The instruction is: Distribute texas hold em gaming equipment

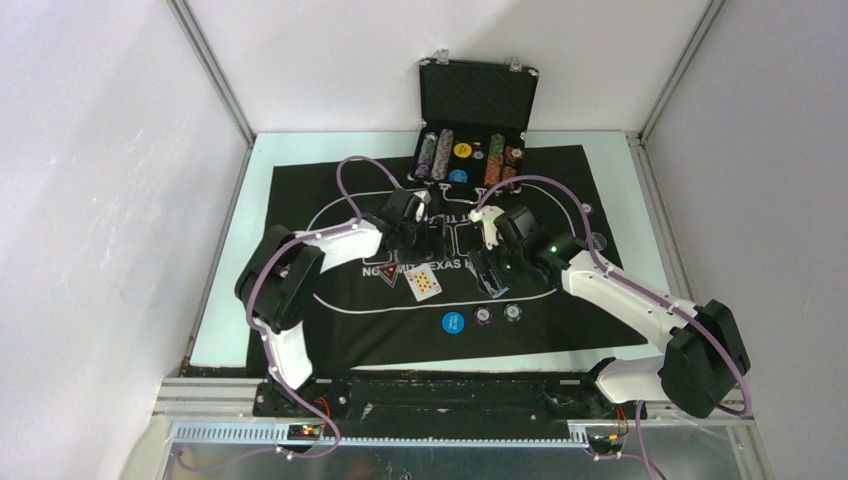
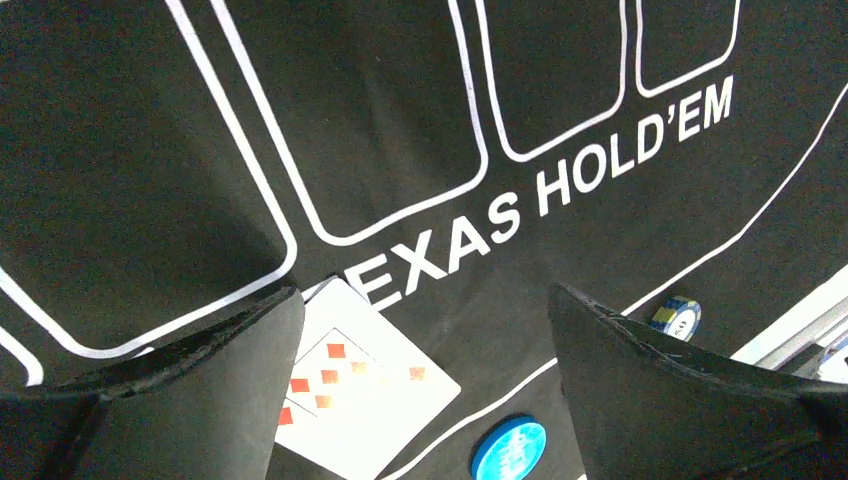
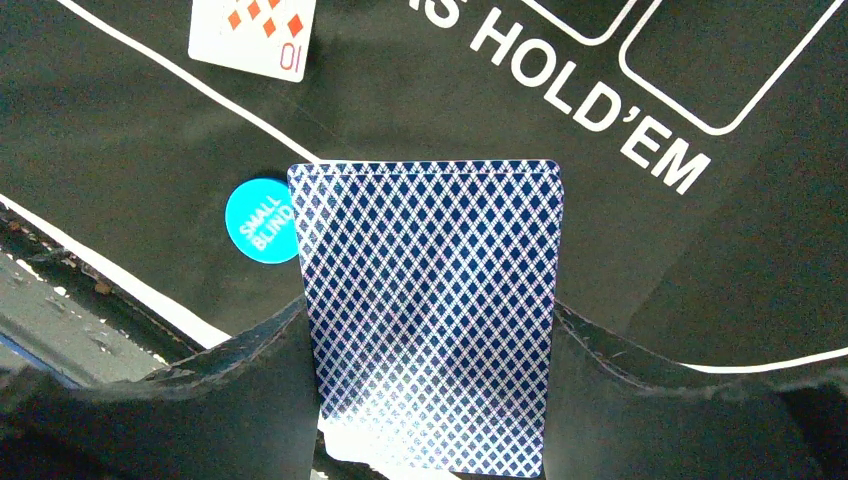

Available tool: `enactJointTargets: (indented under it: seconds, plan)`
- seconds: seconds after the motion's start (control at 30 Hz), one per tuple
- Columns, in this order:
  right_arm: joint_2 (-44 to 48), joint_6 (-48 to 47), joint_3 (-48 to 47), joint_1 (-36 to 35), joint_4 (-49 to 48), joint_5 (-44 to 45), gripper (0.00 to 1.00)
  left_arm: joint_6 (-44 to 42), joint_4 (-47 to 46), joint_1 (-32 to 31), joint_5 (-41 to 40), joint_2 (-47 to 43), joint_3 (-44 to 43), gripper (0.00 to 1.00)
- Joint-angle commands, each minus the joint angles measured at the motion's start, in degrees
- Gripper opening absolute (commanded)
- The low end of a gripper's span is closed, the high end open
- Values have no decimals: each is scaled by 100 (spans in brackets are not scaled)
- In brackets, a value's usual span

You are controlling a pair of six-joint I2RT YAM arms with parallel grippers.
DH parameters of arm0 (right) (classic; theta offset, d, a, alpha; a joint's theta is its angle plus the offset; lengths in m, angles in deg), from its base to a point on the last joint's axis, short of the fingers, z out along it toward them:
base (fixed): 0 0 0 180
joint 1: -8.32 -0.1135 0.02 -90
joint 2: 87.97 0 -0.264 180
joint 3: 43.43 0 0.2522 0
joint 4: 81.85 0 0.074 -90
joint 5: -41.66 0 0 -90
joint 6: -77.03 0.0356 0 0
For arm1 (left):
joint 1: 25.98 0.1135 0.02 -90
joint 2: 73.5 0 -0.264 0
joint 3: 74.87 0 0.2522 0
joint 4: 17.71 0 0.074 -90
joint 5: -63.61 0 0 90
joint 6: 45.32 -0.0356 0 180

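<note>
A face-up ten of diamonds (image 1: 424,283) lies on the black felt mat (image 1: 300,320). It also shows in the left wrist view (image 2: 370,400) and the right wrist view (image 3: 255,35). My left gripper (image 1: 408,240) hangs open and empty above the mat, just beyond that card (image 2: 425,380). My right gripper (image 1: 492,272) is shut on a deck of blue-backed cards (image 3: 430,300) and holds it edge to edge between the fingers (image 3: 430,400). A blue "small blind" button (image 1: 453,322) (image 3: 258,222) and two chips (image 1: 483,316) (image 1: 513,313) lie near the mat's front.
The black hard case (image 1: 475,110) stands open at the back, with rows of chips and round buttons inside. Two small round pieces (image 1: 598,241) lie at the mat's right edge. White walls close in both sides.
</note>
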Motion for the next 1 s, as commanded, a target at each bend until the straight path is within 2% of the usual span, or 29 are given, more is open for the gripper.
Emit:
enactJointTargets:
  seconds: [0.0, 0.27, 0.47, 0.57, 0.73, 0.97]
  plan:
    - [173, 22, -17, 20, -276, -8, 0, -202, 236, -112, -108, -186, 106, 100]
    - [205, 48, 27, 17, -318, 38, 0, 147, 377, -195, -832, -1056, 374, 100]
    - [257, 84, 82, 48, -353, 94, 0, 967, 281, -229, -1123, -1889, 1348, 100]
    - [269, 113, 87, 51, -407, 76, 0, 1821, -287, -266, -1166, -2276, 2052, 99]
    - [275, 141, 94, 59, -431, 61, 0, 2772, -1160, -418, -1302, -2210, 2581, 95]
    - [353, 155, 113, 55, -426, 124, 0, 3141, -1879, -486, -1016, -1438, 2561, 84]
